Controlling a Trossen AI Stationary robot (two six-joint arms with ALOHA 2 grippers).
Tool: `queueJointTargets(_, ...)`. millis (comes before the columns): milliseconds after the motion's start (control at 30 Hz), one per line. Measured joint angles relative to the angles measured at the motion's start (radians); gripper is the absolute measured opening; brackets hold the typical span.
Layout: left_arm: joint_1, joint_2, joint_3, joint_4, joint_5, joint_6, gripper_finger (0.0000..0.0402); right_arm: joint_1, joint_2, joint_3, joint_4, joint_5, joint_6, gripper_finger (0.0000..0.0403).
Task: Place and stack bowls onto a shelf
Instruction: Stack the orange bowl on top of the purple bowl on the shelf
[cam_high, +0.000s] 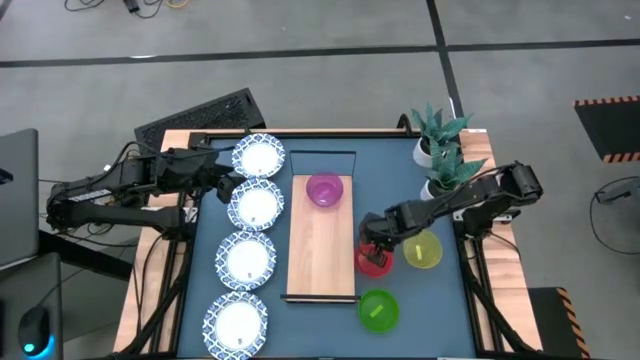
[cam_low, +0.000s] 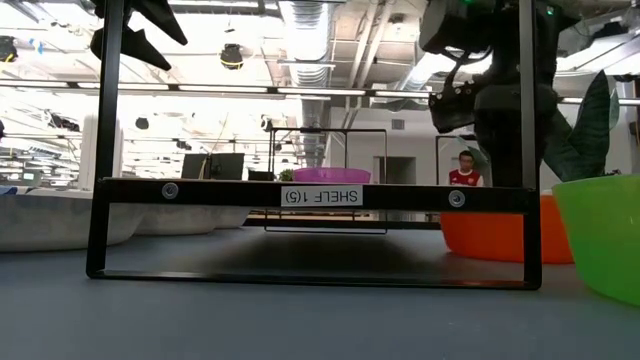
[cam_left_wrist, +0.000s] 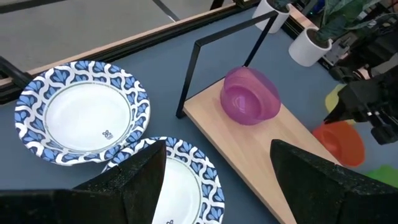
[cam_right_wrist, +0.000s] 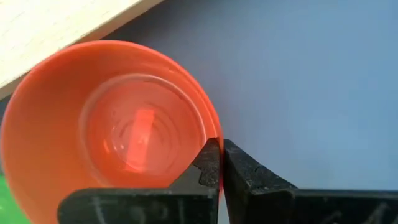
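High view, left to right. My left arm reaches in from the frame's left edge; left gripper (cam_high: 222, 186) sits mid-left, over the gap between the two uppermost dishes, fingers spread wide with nothing between them. Four white dishes with blue patterned rims run in a column down the left-centre: first dish (cam_high: 259, 157) at top, second dish (cam_high: 256, 205) below it, third dish (cam_high: 247, 258), and fourth dish (cam_high: 236, 324) at the lower edge. All four rest on the dark blue tabletop (cam_high: 320, 325), none on the shelf.

Centre: the shelf (cam_high: 322, 250), a light wood board running top to bottom. Purple bowl (cam_high: 324, 189) stands on its upper end. A thin black frame (cam_high: 322, 153) rises at that end.

Right of centre: right gripper (cam_high: 374, 254) is against the shelf's right edge, lower half, pinched narrow on the rim of the red bowl (cam_high: 372, 263). Right wrist view shows my fingers (cam_right_wrist: 245, 171) closed tight over that rim, the red bowl (cam_right_wrist: 112, 127) upright, just beside the shelf edge (cam_right_wrist: 56, 25). Yellow bowl (cam_high: 423, 250) sits just right of it; green bowl (cam_high: 378, 309) lower centre-right. Two potted plants (cam_high: 440, 150) stand at the upper right.
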Motion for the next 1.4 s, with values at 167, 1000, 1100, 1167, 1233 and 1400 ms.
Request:
queueJointTargets(167,0.0,0.0,0.0,0.0,0.0,0.0,0.0272,-0.034,-0.038,0.074,-0.145,0.006,-0.042,0.0023)
queueJointTargets(1000,0.0,0.0,0.0,-0.009,0.001,-0.007,0.0272,-0.438,0.051,0.672,-0.301,-0.047,-0.02,0.0023)
queueJointTargets(1100,0.0,0.0,0.0,-0.01,0.002,-0.007,0.0272,-0.437,0.133,0.732,-0.317,-0.073,-0.044,0.0023)
queueJointTargets(1167,0.0,0.0,0.0,-0.015,0.002,-0.007,0.0272,-0.437,0.175,0.758,-0.326,-0.077,-0.064,0.0023)
queueJointTargets(1233,0.0,0.0,0.0,-0.023,0.002,-0.007,0.0272,-0.437,0.211,0.771,-0.333,-0.079,-0.074,0.0023)
queueJointTargets(1400,0.0,0.0,0.0,-0.031,0.003,-0.007,0.0272,-0.461,0.273,0.773,-0.313,-0.083,-0.094,0.0023)
